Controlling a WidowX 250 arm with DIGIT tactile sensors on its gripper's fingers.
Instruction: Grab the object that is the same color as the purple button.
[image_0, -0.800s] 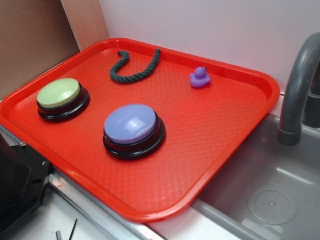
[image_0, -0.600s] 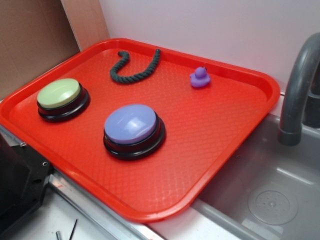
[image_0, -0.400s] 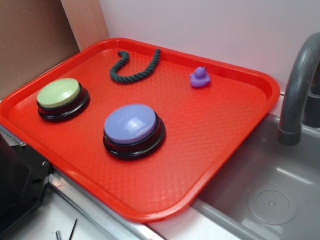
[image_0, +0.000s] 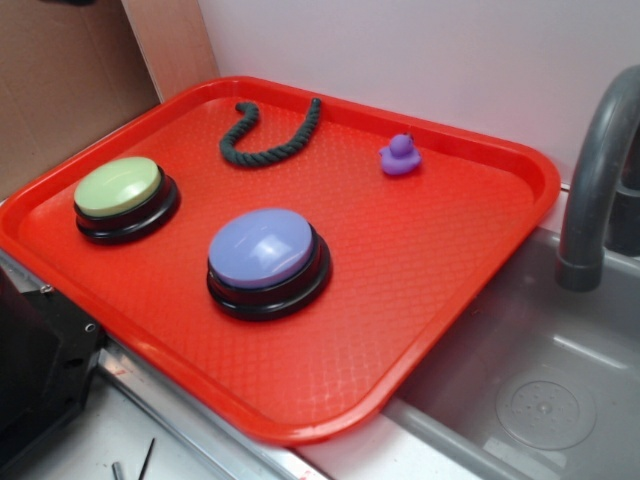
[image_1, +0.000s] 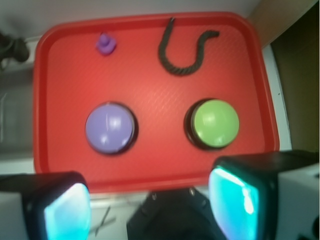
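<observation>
Showing no change from the earlier exterior frames: every item on the red tray (image_0: 470, 300) is sitting where it sat before.

Item 1, purple rubber duck (image_0: 400, 156): standing alone toward the far right of the tray, near the far rim, well apart from both buttons and untouched by anything.

Item 2, purple button (image_0: 266, 250): sitting near the tray's middle, lavender dome on a black base.

Item 3, green button (image_0: 121, 190): sitting to the left of the purple one, apart from it.

Item 4, dark green rope (image_0: 270, 135): lying curled in a hook shape at the far side, left of the duck.

Item 5, grey faucet (image_0: 598, 180) and sink basin (image_0: 540, 400): showing to the right of the tray in the exterior view and at the left edge of the wrist view.

Item 6, gripper (image_1: 150, 205): appearing only in the wrist view, where its fingers (image_1: 235, 197) are framing the bottom edge, jaws spread wide with nothing between them. The gripper is hovering high above the tray's near edge, looking straight down, so the whole tray is lying in sight, somewhat blurred. No arm is showing in the exterior view.
</observation>
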